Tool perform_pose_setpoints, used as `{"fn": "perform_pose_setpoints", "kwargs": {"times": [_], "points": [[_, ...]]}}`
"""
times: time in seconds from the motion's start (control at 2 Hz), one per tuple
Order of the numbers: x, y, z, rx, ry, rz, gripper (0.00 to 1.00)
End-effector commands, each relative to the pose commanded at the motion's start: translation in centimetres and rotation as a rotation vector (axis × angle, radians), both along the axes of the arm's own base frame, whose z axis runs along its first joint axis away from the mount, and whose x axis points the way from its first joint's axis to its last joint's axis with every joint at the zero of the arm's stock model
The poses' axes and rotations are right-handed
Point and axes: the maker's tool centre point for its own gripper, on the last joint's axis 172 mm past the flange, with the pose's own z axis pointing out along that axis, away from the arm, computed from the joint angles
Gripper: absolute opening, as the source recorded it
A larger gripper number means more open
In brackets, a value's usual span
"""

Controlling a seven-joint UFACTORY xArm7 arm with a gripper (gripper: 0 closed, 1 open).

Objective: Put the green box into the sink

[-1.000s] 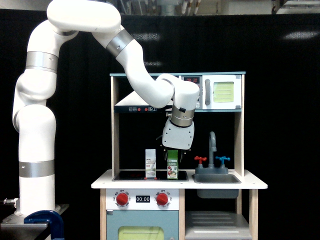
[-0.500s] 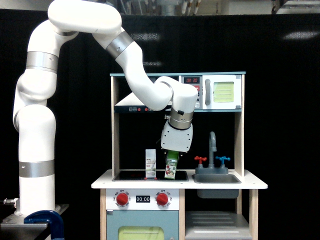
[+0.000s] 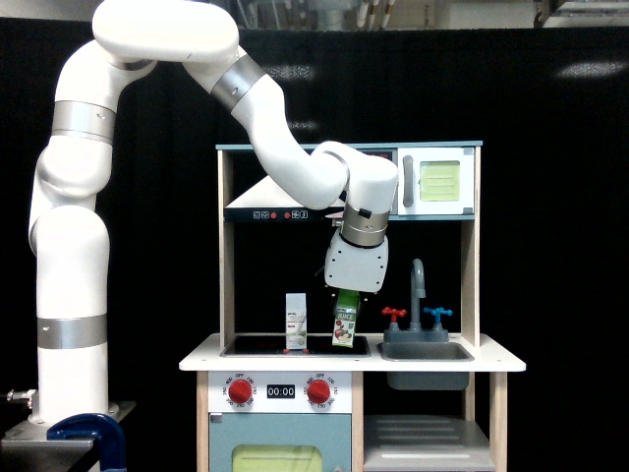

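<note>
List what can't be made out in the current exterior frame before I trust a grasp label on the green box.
- Gripper fingertips: hidden behind its white housing and the green box top, so contact is unclear.
- Whether the box is clear of the cooktop: too small to tell.
- Sink basin interior: hidden by its front wall.
- White carton print: too small to read.

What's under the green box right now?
The green box, tilted in the gripper, hangs just above the stovetop's right edge, left of the sink. The basin's inside is hidden by its rim.
</note>
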Motion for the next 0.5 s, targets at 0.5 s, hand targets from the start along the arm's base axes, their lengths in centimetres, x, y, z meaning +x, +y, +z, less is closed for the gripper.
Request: {"fn": "perform_pose_setpoints", "kwargs": {"times": [0.5], "points": [[6.10, -1.60, 0.40, 0.000, 0.000, 0.000, 0.00]]}}
